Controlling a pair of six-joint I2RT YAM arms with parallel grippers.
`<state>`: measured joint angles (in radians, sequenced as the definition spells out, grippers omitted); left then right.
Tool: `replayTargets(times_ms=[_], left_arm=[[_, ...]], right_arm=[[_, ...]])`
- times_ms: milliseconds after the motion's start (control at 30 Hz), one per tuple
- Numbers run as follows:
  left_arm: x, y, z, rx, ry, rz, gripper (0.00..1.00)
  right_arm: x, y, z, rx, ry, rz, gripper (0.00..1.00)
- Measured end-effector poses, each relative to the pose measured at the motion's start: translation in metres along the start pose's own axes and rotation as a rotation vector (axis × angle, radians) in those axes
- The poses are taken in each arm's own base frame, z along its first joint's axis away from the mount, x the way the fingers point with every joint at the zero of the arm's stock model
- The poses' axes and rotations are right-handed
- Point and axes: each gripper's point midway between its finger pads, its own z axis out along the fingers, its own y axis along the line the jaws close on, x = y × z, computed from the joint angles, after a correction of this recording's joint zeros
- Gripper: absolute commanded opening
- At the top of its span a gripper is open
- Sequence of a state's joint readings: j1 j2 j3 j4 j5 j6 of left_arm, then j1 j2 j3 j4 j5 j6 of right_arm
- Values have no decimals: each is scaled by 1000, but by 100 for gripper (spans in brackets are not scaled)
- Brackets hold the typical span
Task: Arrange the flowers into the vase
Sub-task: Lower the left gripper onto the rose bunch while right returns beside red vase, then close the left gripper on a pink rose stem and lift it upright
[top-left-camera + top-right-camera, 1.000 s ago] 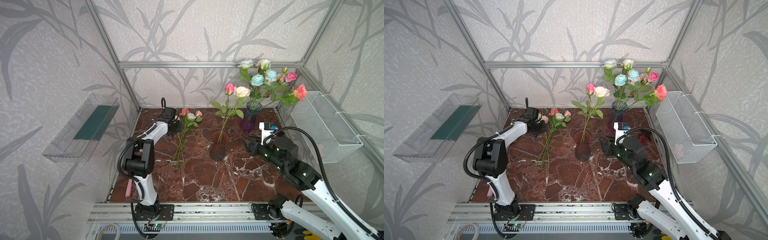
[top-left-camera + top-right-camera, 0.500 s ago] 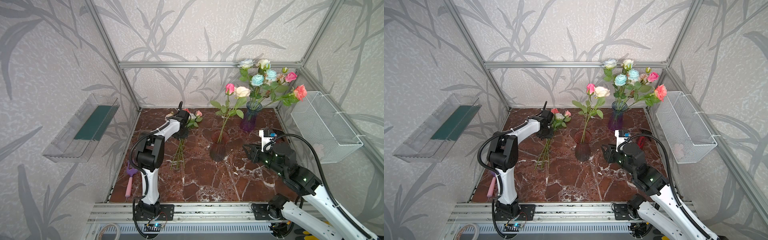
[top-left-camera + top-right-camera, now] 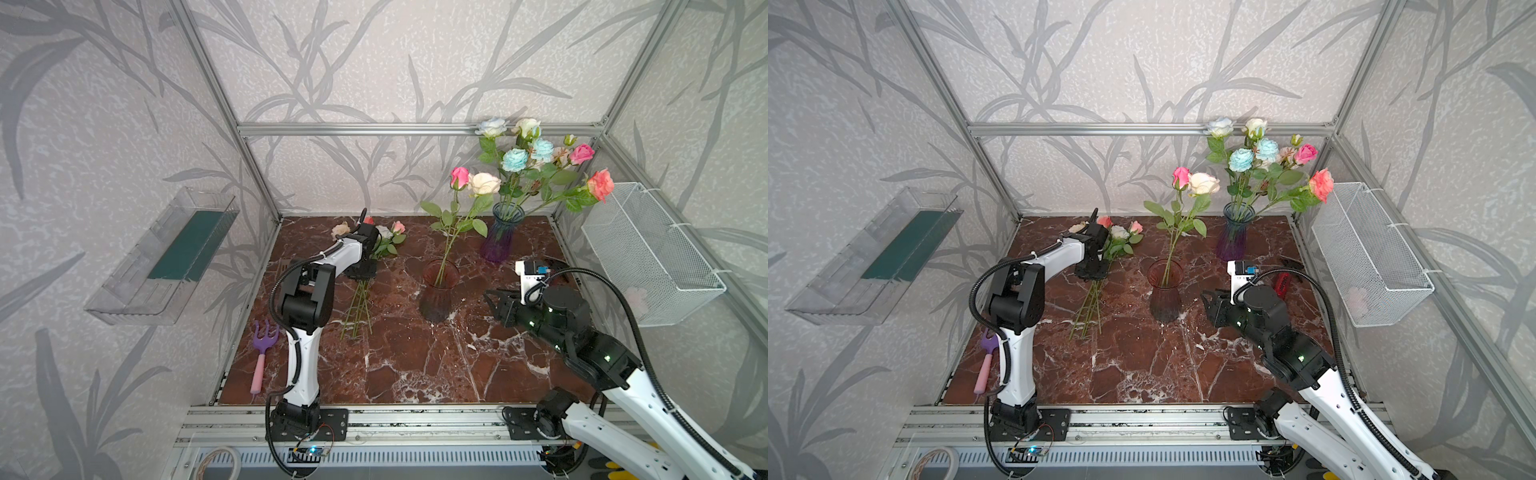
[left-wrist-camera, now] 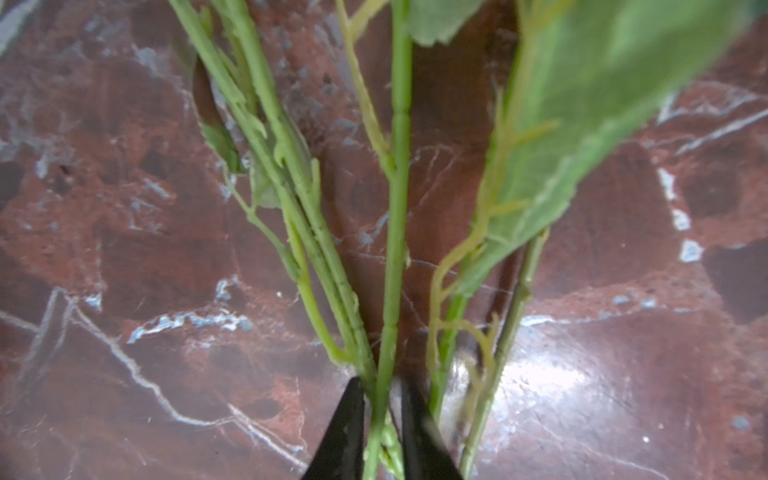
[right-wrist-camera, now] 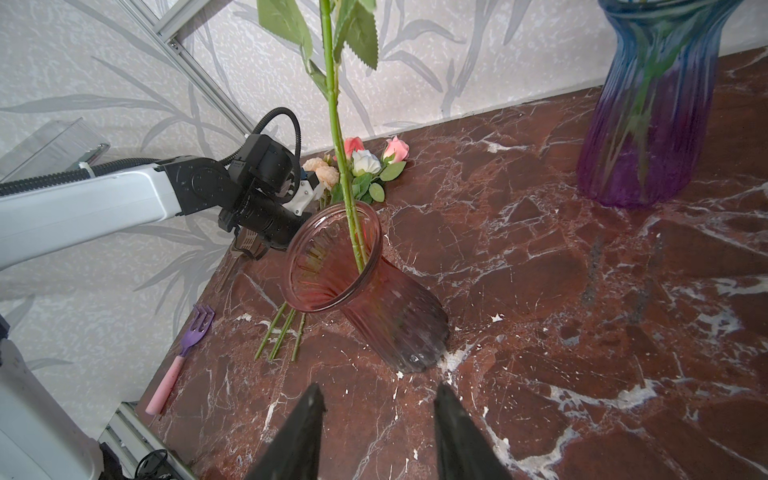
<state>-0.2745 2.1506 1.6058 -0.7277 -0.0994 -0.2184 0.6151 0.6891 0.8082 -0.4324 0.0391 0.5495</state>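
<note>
On the dark red marble worktop point(image 3: 415, 365), toward its back left, the loose flowers point(image 3: 360, 301) lie in a flat bunch with their stem ends toward the front and their heads toward the back wall. The left arm crosses the middle of the bunch, so in both top views the stems cannot be counted. Peach, white and pink heads show beyond it.

The left gripper point(image 4: 380, 386) is down on these stems. In the left wrist view its jaws stand only narrowly apart, with several green stems running between them and others just beside. The picture is blurred and cuts the tips off, so whether the stems are truly pinched cannot be told.

Near the middle of the worktop stands a pink ribbed glass vase point(image 3: 434, 305). It holds two roses, one pink and one cream, whose stems lean on its rim. Behind it to the right, a blue-to-purple vase point(image 3: 498, 239) carries a fuller bunch.

The right gripper point(image 5: 378, 392) hovers just right of the pink vase, its jaws well apart with nothing between them.

A purple garden fork point(image 3: 262, 357) with a pink handle lies at the front left, half hidden by the left arm in a top view point(image 3: 986, 365). A wire basket point(image 3: 648, 253) hangs on the right wall, and something pale inside it is too faint to name.
</note>
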Motion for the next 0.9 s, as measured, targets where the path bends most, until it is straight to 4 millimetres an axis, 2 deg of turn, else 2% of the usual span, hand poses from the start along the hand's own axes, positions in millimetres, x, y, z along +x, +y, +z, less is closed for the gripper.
replayTargets(times_ms=[100, 300, 367, 633, 900], left_arm=[[0, -1, 0, 5, 0, 2, 23], [0, -3, 0, 19, 3, 4, 6], [-1, -3, -1, 20, 2, 6, 4], [-2, -3, -5, 20, -3, -2, 5], [-9, -1, -29, 34, -45, -19, 9]], right_arm=[[2, -1, 2, 5, 8, 0, 44], [4, -2, 4, 9, 16, -1, 44], [4, -2, 4, 7, 15, 0, 44], [3, 0, 2, -6, 12, 5, 44], [4, 2, 2, -14, 18, 18, 44]])
